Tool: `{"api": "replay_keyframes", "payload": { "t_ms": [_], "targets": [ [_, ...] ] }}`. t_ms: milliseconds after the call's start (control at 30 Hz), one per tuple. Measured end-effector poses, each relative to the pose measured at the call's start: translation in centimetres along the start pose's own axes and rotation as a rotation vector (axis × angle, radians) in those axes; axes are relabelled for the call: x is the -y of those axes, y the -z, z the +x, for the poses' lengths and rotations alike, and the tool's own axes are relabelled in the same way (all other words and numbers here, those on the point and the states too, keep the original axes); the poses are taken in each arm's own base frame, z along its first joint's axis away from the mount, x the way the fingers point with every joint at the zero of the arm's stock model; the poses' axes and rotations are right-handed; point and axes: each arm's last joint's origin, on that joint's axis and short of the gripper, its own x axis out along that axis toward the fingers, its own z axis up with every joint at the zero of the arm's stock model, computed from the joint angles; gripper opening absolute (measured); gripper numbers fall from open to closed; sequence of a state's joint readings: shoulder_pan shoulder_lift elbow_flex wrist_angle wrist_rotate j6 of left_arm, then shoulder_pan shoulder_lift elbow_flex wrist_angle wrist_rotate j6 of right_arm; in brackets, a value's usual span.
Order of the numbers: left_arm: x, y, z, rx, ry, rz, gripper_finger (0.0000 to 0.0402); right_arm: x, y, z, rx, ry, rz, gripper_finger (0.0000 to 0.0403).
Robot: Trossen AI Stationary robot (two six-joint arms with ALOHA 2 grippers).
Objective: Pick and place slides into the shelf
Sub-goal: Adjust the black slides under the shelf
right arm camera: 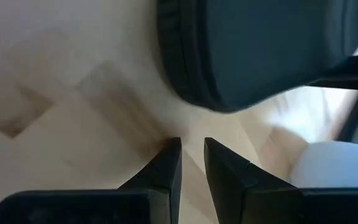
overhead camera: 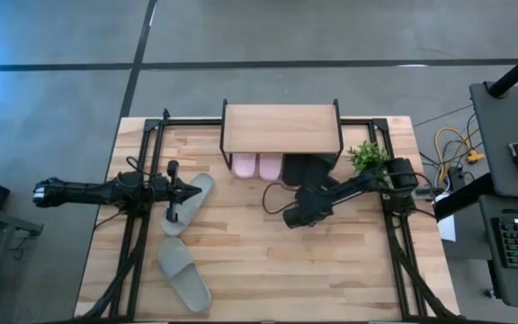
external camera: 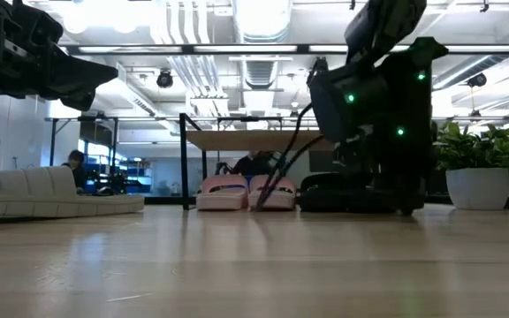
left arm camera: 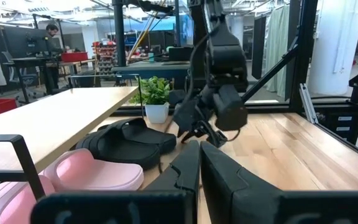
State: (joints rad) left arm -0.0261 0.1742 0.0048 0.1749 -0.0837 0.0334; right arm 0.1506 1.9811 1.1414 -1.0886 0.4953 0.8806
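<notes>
Pink pair (overhead camera: 257,166) and black pair (overhead camera: 308,166) are sitting under the shelf (overhead camera: 281,129); two grey-green slides (overhead camera: 187,203) are lying out at left. Right gripper (overhead camera: 292,216) is hovering near the black pair, fingers nearly closed, empty. Left gripper (overhead camera: 173,191) is waiting over one grey-green slide, nearly closed, holding nothing.

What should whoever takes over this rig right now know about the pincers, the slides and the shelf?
Left pincer: hovering over the grey-green slide at table left, nearly shut, holding nothing.
Right pincer: low over bare table just in front of the black slides, nearly shut, empty.
Done: pale pink pair and the black pair sit side by side under the shelf, heels poking out.
Left: both grey-green slides are on the open table, the second grey-green slide nearer the front-left edge. Both need to go to the shelf.
Watch: potted plant stands beside the shelf, close to the right arm.
</notes>
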Motion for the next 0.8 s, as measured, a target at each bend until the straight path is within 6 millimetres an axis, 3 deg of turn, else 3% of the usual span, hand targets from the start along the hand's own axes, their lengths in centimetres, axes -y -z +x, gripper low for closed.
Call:
{"api": "replay_keyframes", "payload": {
  "t_ms": [200, 500, 800],
  "targets": [
    [0.0, 0.0, 0.0, 0.0, 0.0, 0.0, 0.0, 2.0, -0.8, 1.5, 0.035, 0.033, 0.059, 0.0063],
    [0.0, 0.0, 0.0, 0.001, -0.001, 0.0, 0.0, 5.9, -0.2, 4.6, -0.054, 0.135, 0.117, 0.0063],
    [0.0, 0.0, 0.0, 0.001, 0.0, 0.0, 0.0, 7.5, 0.0, 5.3, -0.044, 0.262, 0.07, 0.0063]
  ]
}}
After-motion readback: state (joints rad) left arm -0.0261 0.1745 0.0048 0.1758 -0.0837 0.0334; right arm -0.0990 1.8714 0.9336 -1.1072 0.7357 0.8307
